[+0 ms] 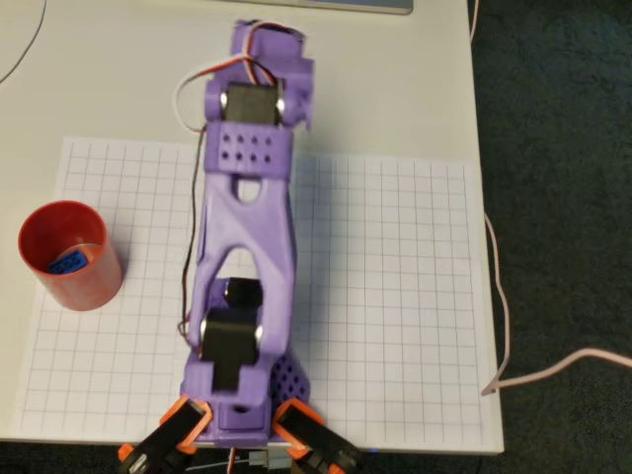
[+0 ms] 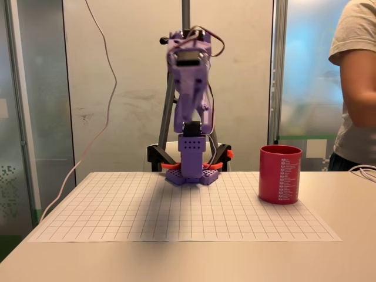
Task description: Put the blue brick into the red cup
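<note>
The red cup stands upright on the left side of the gridded sheet in the overhead view, and on the right in the fixed view. Inside it, on the bottom, lies the blue brick; the cup wall hides it in the fixed view. The purple arm is raised over the middle of the sheet, well apart from the cup. Its gripper is at the arm's far, high end. The arm's own parts hide the fingers, so I cannot tell how the jaws stand, and I see nothing held.
A white gridded sheet covers the table. The arm's base is clamped at the sheet's lower edge in the overhead view. A pale cable runs along the table's right edge. A person stands beyond the cup in the fixed view.
</note>
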Controlling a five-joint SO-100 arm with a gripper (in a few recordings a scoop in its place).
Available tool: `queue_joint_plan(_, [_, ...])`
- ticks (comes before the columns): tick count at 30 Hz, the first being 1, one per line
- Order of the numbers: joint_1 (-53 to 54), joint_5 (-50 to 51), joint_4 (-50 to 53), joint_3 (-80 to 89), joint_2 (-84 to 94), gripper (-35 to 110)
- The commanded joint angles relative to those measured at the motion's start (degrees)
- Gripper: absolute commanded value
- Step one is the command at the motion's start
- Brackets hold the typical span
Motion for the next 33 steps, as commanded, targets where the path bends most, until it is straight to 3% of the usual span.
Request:
queue_joint_plan(1, [4.8,0.0,0.5,-1.2,12.0,0])
queue_joint_plan(13, [-0.9,-1.0,16.4,3.3,49.7,0])
queue_joint_plan(19, [-2.0,-1.7,18.5,9.8,50.9,0])
queue_joint_plan(33, [-5.9,1.1,15.0,45.9,51.0,0])
